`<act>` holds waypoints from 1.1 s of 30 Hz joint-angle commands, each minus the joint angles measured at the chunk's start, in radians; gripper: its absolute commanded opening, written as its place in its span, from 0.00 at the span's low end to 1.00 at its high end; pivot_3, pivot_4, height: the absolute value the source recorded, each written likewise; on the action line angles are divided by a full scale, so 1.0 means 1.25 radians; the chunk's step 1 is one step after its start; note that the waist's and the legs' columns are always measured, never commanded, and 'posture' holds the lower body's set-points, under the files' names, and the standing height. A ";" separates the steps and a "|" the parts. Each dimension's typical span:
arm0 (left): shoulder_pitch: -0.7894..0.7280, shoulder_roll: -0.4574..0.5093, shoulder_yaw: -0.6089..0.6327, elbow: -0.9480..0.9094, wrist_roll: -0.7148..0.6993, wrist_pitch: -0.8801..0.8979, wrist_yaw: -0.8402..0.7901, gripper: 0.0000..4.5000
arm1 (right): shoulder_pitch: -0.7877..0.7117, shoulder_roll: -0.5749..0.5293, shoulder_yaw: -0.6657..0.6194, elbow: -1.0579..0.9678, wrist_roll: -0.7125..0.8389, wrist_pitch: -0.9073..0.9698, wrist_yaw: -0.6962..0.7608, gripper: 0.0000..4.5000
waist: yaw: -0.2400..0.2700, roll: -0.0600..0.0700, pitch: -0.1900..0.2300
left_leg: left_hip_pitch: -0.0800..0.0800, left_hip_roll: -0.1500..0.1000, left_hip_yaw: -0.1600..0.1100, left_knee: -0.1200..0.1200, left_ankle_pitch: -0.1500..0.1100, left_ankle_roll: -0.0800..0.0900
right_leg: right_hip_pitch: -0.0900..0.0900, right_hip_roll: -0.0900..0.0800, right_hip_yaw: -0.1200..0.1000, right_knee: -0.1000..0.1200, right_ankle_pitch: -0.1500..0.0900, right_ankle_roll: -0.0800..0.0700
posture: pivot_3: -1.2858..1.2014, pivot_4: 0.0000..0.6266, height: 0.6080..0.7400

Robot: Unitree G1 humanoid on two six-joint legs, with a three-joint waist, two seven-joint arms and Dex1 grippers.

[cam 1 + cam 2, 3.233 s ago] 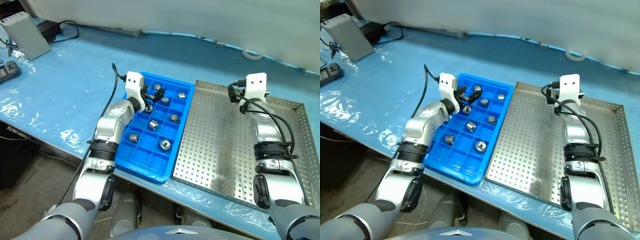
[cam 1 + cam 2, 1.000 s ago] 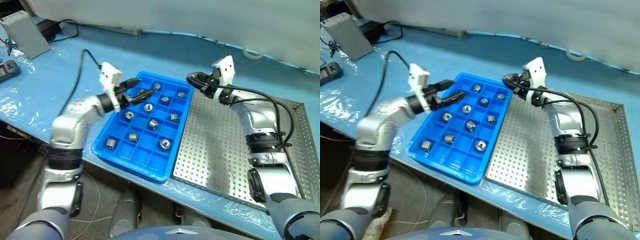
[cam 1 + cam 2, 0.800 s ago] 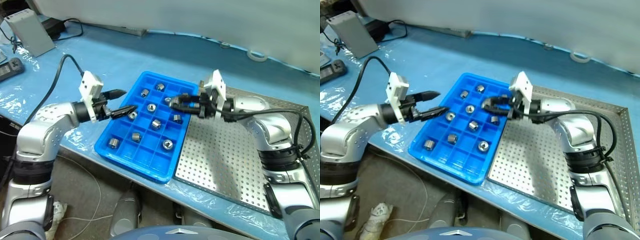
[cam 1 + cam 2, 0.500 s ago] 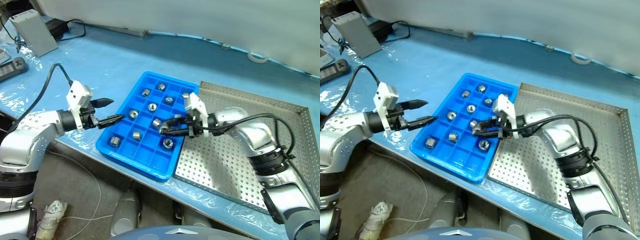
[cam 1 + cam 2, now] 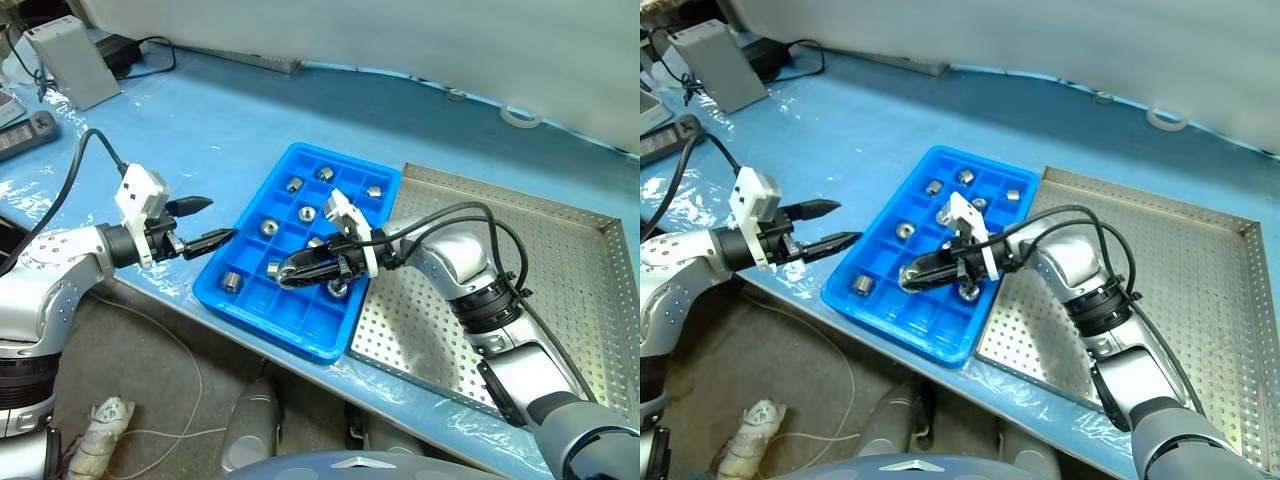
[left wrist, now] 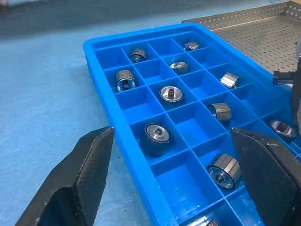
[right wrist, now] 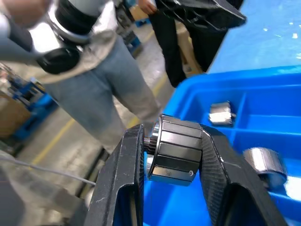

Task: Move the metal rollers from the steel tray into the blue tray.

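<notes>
Over the blue tray, near the counter's front edge, the right gripper reaches across from the steel tray's side, jaws closed on one metal roller, presumably to drop it into an empty compartment. Left gripper hovers just off the blue tray's outer edge, jaws spread wide and empty (likely keeping clear). Count: about ten rollers visible in compartments, one per cell, plus the one held. The steel tray's perforated floor shows no rollers; the task looks nearly finished.
</notes>
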 commanded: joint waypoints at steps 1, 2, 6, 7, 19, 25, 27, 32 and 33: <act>-0.028 0.019 0.024 0.010 -0.007 -0.008 -0.004 0.93 | -0.009 0.022 -0.001 0.004 0.031 0.043 0.003 0.26 | 0.005 0.000 0.000 | 0.000 0.000 0.000 0.000 0.000 0.000 | 0.000 0.000 0.000 0.000 0.000 0.000 | 0.58 0.24 1.00; -0.027 0.022 0.022 0.010 -0.006 -0.008 -0.007 0.93 | -0.008 0.030 -0.001 0.007 0.037 0.059 0.000 0.26 | 0.006 0.000 0.000 | 0.000 0.000 0.000 0.000 0.000 -0.001 | 0.000 0.000 -0.001 0.000 0.000 0.000 | 0.58 0.24 1.00; -0.025 0.017 0.014 -0.004 -0.009 -0.002 0.001 0.93 | 0.009 0.062 -0.025 0.022 0.076 0.128 -0.018 0.26 | 0.011 0.000 0.000 | 0.000 0.000 -0.001 0.000 0.001 -0.001 | 0.000 0.000 -0.001 0.000 0.000 0.000 | 0.59 0.24 1.00; -0.026 0.015 0.012 -0.006 -0.009 0.000 0.003 0.93 | 0.013 0.065 -0.024 0.026 0.077 0.133 -0.020 0.26 | 0.012 0.000 0.000 | 0.000 0.000 -0.001 0.000 0.001 -0.001 | 0.000 0.000 -0.002 0.000 0.000 0.000 | 0.59 0.24 1.00; -0.029 -0.011 -0.015 -0.024 -0.009 0.004 0.020 0.93 | 0.070 0.046 0.045 0.100 -0.035 -0.007 -0.010 0.42 | 0.020 -0.001 0.000 | -0.001 0.000 -0.005 0.000 0.002 -0.004 | 0.001 0.000 -0.005 0.001 0.000 0.000 | 0.59 0.24 1.00; -0.042 -0.030 -0.032 -0.014 -0.005 -0.006 0.021 0.93 | 0.048 0.017 0.037 0.079 -0.022 0.032 0.009 0.71 | 0.028 -0.001 0.000 | 0.005 0.000 -0.008 0.000 0.003 -0.004 | 0.010 0.000 -0.008 -0.001 0.000 0.000 | 0.58 0.24 1.00; -0.048 -0.038 -0.039 -0.010 -0.002 -0.009 0.021 0.93 | 0.036 0.011 0.020 0.078 -0.019 0.021 0.013 0.71 | 0.031 -0.001 0.000 | 0.005 0.000 -0.009 0.000 0.003 -0.005 | 0.011 0.000 -0.009 -0.001 0.000 0.000 | 0.58 0.24 1.00; -0.068 -0.068 -0.056 -0.001 -0.003 -0.013 0.030 0.93 | -0.027 -0.003 -0.104 0.068 0.024 0.002 -0.015 0.71 | 0.030 -0.001 0.000 | 0.005 0.000 -0.013 0.000 0.004 -0.007 | 0.012 0.000 -0.013 -0.001 0.000 0.000 | 0.57 0.24 1.00; -0.073 -0.079 -0.060 0.003 -0.005 -0.013 0.035 0.93 | -0.038 -0.006 -0.133 0.066 0.025 -0.015 -0.026 0.71 | 0.030 -0.001 0.000 | 0.005 0.001 -0.013 0.000 0.005 -0.007 | 0.012 0.000 -0.013 0.000 0.000 0.000 | 0.57 0.24 1.00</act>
